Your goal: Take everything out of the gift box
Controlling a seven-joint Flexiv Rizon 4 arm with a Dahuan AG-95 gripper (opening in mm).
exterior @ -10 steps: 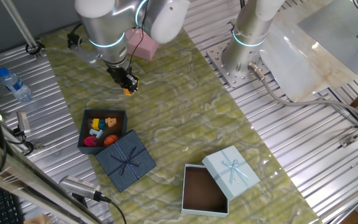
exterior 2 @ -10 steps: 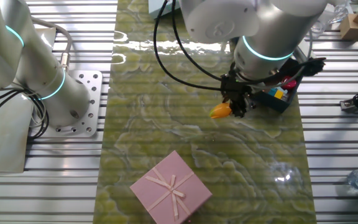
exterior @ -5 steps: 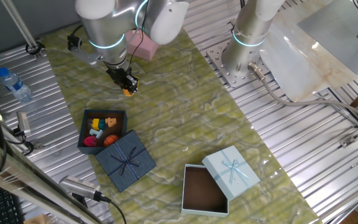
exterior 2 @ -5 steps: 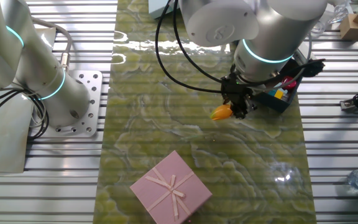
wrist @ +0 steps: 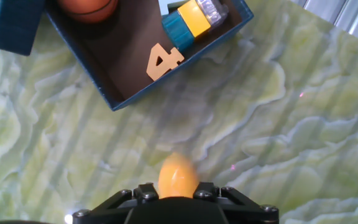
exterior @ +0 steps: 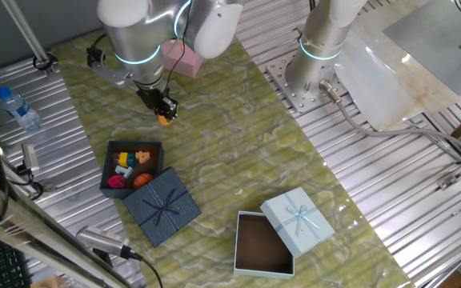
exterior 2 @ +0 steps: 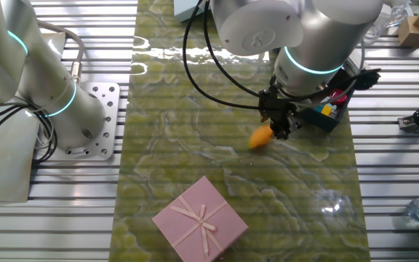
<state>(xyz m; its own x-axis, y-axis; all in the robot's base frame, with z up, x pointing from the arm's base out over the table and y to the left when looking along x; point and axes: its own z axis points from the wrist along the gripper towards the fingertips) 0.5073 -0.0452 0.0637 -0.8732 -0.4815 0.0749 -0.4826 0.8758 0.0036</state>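
1. Orange toy point(exterior 2: 260, 137) now sits a little lower and more tilted than half a second ago in the other fixed view. The gripper point(exterior 2: 281, 125) itself hangs at much the same spot above the green mat point(exterior 2: 195, 145).
2. From the hand view the toy is a blurred orange blob right at the fingertips. Whether the fingers are pinching it or have just let go, I cannot tell. The blur and the lower position suggest it may be slipping free.
3. This spot looks chosen as a set-down place, on bare mat just beside the fingers and well away from the pink box point(exterior 2: 201, 218).
4. The gift box point(exterior: 107, 168) lies open ahead of the fingertips, apart from them. Its ribboned lid point(exterior: 161, 206) leans at the box's far corner, out of the way of reaching in.
5. Beyond the fingers, a tan number four point(wrist: 163, 62), a teal-and-yellow block point(wrist: 191, 17) and an orange ball point(wrist: 86, 6) remain inside the gift box.
6. By my judgement the task is early: one piece is out and several are left.
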